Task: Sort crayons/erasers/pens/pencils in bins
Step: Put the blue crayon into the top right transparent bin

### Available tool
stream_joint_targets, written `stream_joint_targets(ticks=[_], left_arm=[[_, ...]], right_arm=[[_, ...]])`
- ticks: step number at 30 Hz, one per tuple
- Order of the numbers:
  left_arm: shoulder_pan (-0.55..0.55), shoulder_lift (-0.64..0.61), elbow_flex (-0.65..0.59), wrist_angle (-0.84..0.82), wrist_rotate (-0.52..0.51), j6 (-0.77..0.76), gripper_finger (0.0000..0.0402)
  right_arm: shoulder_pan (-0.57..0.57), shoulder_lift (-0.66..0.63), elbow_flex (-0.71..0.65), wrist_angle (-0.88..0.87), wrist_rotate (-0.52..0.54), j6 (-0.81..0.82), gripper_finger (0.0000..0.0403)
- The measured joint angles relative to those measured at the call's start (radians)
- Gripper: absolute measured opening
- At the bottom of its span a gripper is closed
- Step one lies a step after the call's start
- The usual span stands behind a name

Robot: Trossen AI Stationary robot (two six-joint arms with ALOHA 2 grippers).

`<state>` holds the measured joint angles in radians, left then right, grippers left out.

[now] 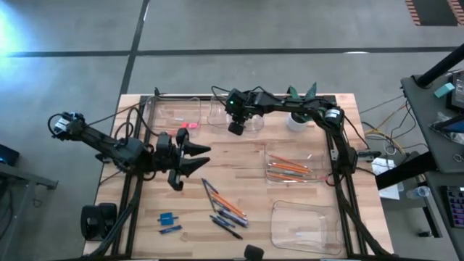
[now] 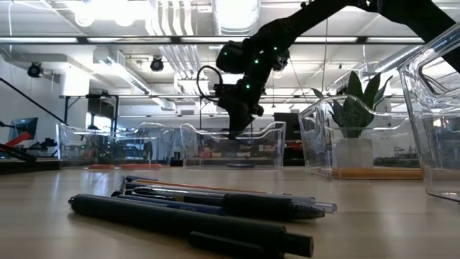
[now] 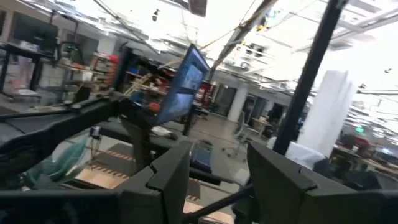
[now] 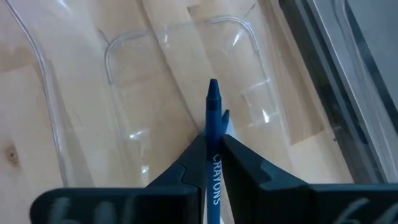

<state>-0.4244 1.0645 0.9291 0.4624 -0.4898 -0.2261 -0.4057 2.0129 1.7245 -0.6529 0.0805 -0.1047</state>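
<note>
My right gripper [image 1: 235, 128] is shut on a blue crayon [image 4: 213, 124] over the clear bin [image 1: 235, 114] at the table's far middle; it also shows in the low view [image 2: 236, 129]. My left gripper [image 1: 199, 158] is open and empty, held level over the table's left middle and pointing right. Two pink erasers [image 1: 185, 129] lie in the far left bin [image 1: 174, 110]. Orange pencils [image 1: 290, 167] lie in the right bin. Pens and pencils [image 1: 225, 206] lie in a loose pile on the table's near middle. A blue eraser [image 1: 167, 217] and a blue crayon [image 1: 171, 229] lie at the near left. My right gripper pinches the crayon's paper-wrapped shaft [image 4: 214, 168] between its two fingers. The crayon lies along the fingers, and its pointed tip [image 4: 212, 84] sticks out past the fingertips. The fingers come from above, pointing down into the bin. The crayon points at the bin's floor [image 4: 180, 106].
A fourth clear bin [image 1: 304, 223] stands at the near right. A white pot with a plant [image 1: 297, 119] stands at the far right. Dark pens [image 2: 194, 219] lie close in front of the low camera. Bare wood lies between the pile and my left gripper.
</note>
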Motion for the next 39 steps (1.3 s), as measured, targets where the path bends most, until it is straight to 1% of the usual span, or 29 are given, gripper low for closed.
stream_joint_targets(ticks=[8, 11, 15, 18, 19, 22, 24, 25, 27, 31, 33, 35, 39], left_arm=[[0.002, -0.005, 0.000, 0.000, -0.021, -0.001, 0.0148], [0.005, -0.007, 0.001, -0.001, -0.021, -0.001, 0.0148], [0.005, -0.019, 0.001, -0.032, -0.021, -0.002, 0.0148], [0.006, -0.054, 0.001, -0.160, -0.024, -0.013, 0.0148], [0.010, -0.069, 0.001, -0.208, -0.035, -0.045, 0.0148], [0.029, -0.104, 0.001, -0.365, -0.080, -0.209, 0.0148], [0.039, -0.116, 0.002, -0.492, -0.083, -0.301, 0.0148], [0.042, -0.118, 0.002, -0.561, -0.069, -0.347, 0.0148], [0.049, -0.119, 0.002, -0.722, 0.001, -0.442, 0.0148], [0.054, -0.102, 0.001, -1.112, 0.224, -0.642, 0.0148], [0.052, -0.080, -0.005, -1.242, 0.350, -0.704, 0.0148], [0.040, -0.046, -0.016, -1.282, 0.471, -0.722, 0.0148], [-0.006, 0.043, -0.052, -1.237, 0.663, -0.755, 0.0148]], right_arm=[[-0.001, 0.000, 0.000, 0.000, 0.000, 0.001, 0.0082], [-0.001, -0.001, 0.000, -0.001, 0.000, 0.031, 0.0100], [-0.001, -0.033, 0.010, -0.059, -0.001, 0.035, 0.0116], [0.003, -0.084, 0.031, -0.114, -0.001, 0.019, 0.0120], [0.006, -0.104, 0.034, -0.134, -0.001, 0.027, 0.0120], [0.022, -0.158, 0.035, -0.197, -0.002, 0.078, 0.0117], [0.038, -0.192, 0.035, -0.245, -0.008, 0.128, 0.0113], [0.047, -0.208, 0.035, -0.263, -0.009, 0.151, 0.0112], [0.069, -0.236, 0.035, -0.301, -0.009, 0.181, 0.0108], [0.123, -0.269, 0.034, -0.344, -0.009, 0.178, 0.0103], [0.147, -0.277, 0.034, -0.343, -0.009, 0.184, 0.0100], [0.170, -0.280, 0.034, -0.344, -0.009, 0.191, 0.0098], [0.205, -0.278, 0.034, -0.351, -0.007, 0.199, 0.0095]])
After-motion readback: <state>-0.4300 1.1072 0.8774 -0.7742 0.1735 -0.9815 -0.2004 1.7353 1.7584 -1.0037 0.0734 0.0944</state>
